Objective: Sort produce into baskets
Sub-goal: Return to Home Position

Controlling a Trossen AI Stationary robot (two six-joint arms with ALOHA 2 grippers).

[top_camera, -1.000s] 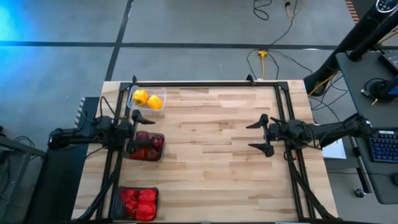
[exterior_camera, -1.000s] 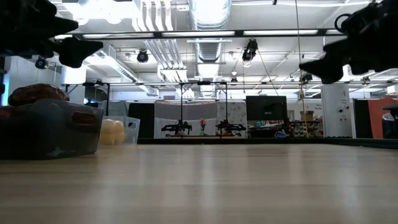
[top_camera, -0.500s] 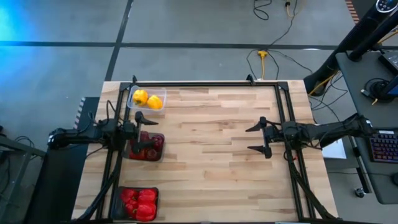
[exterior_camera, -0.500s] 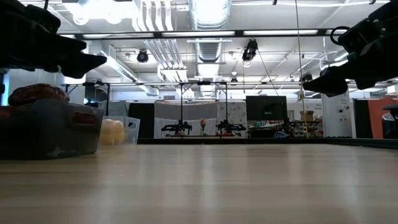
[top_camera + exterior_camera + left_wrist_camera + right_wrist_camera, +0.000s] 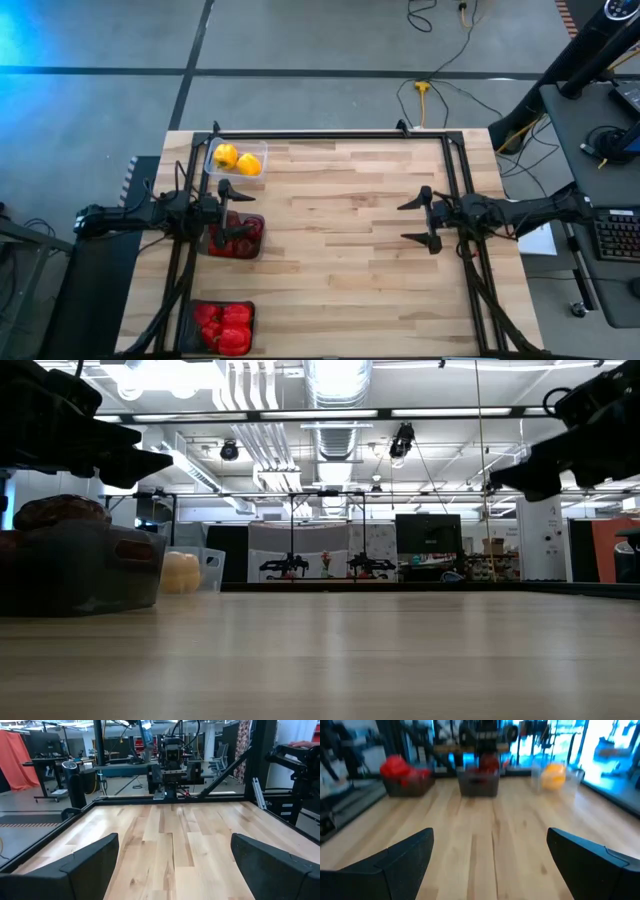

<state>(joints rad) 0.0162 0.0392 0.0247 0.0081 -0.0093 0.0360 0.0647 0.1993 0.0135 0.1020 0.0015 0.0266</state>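
Note:
Three baskets stand in a row along the table's left edge. The clear one point(image 5: 236, 159) at the far end holds yellow peppers point(image 5: 237, 159). The middle dark one point(image 5: 236, 238) holds maroon apples point(image 5: 238, 237). The near dark one point(image 5: 222, 326) holds red peppers point(image 5: 224, 325). My left gripper point(image 5: 230, 212) is open and empty, hovering above the middle basket, which also shows in the low view point(image 5: 80, 565). My right gripper point(image 5: 416, 222) is open and empty above the right part of the table, facing the baskets point(image 5: 479, 782).
A dark metal frame point(image 5: 330, 135) runs along the table's far, left and right edges. Bare wooden tabletop point(image 5: 340, 250) lies between the two grippers. Cables and a desk with a keyboard point(image 5: 620, 235) lie beyond the table's right edge.
My left gripper has come down a little over the middle basket and stays open. My right gripper has dipped and then risen again, and stays open. The baskets and peppers have not moved.

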